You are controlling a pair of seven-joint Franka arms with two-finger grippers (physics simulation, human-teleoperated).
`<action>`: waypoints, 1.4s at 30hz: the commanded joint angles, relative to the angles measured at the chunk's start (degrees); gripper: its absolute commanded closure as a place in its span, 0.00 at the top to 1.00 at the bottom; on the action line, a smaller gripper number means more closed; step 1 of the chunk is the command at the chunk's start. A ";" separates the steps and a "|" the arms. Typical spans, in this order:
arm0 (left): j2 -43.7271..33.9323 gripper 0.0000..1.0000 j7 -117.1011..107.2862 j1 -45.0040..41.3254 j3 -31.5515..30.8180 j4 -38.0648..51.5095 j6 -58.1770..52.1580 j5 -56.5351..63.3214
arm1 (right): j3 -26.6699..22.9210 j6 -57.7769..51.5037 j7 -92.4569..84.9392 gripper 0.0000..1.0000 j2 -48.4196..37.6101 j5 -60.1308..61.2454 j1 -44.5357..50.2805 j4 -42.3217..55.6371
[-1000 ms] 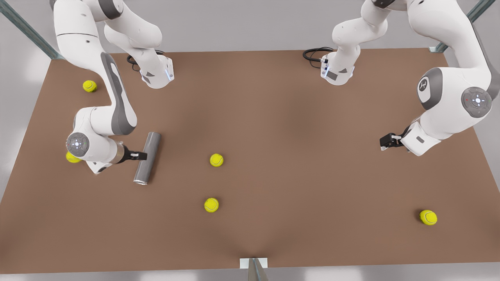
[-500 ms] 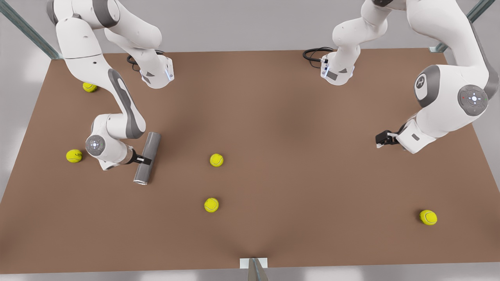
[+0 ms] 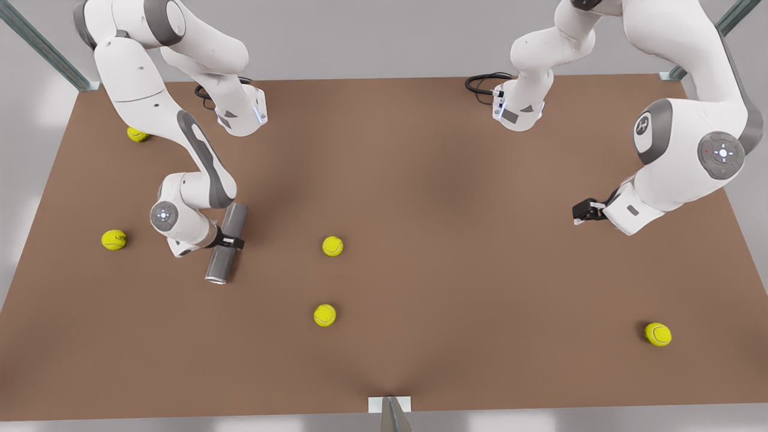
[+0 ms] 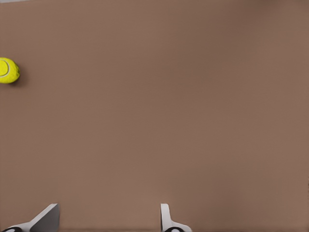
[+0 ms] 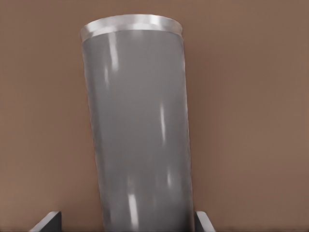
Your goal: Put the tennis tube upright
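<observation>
Grey tennis tube (image 3: 226, 244) lies flat between the right gripper's (image 3: 231, 243) spread fingers; left gripper (image 3: 579, 211) unclenched over bare table (image 3: 456, 180).

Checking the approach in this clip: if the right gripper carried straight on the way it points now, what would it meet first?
The tennis tube. The right gripper points down with a finger on each side of the lying tube, open. Below the tube is the table. The left gripper waits apart.

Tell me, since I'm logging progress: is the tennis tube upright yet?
No. The tennis tube lies flat on the table, with the right gripper straddling it.
</observation>
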 commanded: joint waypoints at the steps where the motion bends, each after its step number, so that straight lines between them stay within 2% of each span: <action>1: 0.09 1.00 0.12 0.04 -0.01 0.00 0.00 -0.06 | 0.00 0.10 0.00 1.00 0.00 -0.09 -0.02 -0.08; 13: 1.15 1.00 -0.49 -0.31 -0.01 -0.26 0.35 -0.58 | 0.00 4.40 0.09 1.00 1.58 -2.28 -0.90 -2.27; 15: 1.15 1.00 -0.58 -0.49 -0.01 -0.44 0.26 -0.58 | 0.09 4.49 0.00 0.95 1.67 -2.28 -0.98 -2.27; 21: 1.85 1.00 -0.58 -0.58 -0.01 -0.26 0.61 -0.58 | 0.09 4.40 0.09 0.95 1.58 -2.28 -0.90 -2.54; 32: 4.05 1.00 -0.85 -0.93 -0.18 0.00 1.14 -1.11 | 0.09 4.49 -0.09 0.83 1.67 -2.28 -0.90 -2.63; 35: 7.12 1.00 -0.85 -1.19 -0.18 0.00 3.51 -8.57 | 0.09 4.49 -0.09 0.81 1.67 -2.28 -0.81 -2.63; 39: 14.51 1.00 -0.06 -2.42 -0.18 1.06 5.63 -26.69 | 0.09 4.49 -0.09 0.79 1.67 -2.28 -0.81 -2.63; 42: 19.08 1.00 2.14 -4.00 -0.10 1.85 10.54 -25.99 | 0.09 4.49 -0.09 0.79 1.67 -2.28 -0.81 -2.63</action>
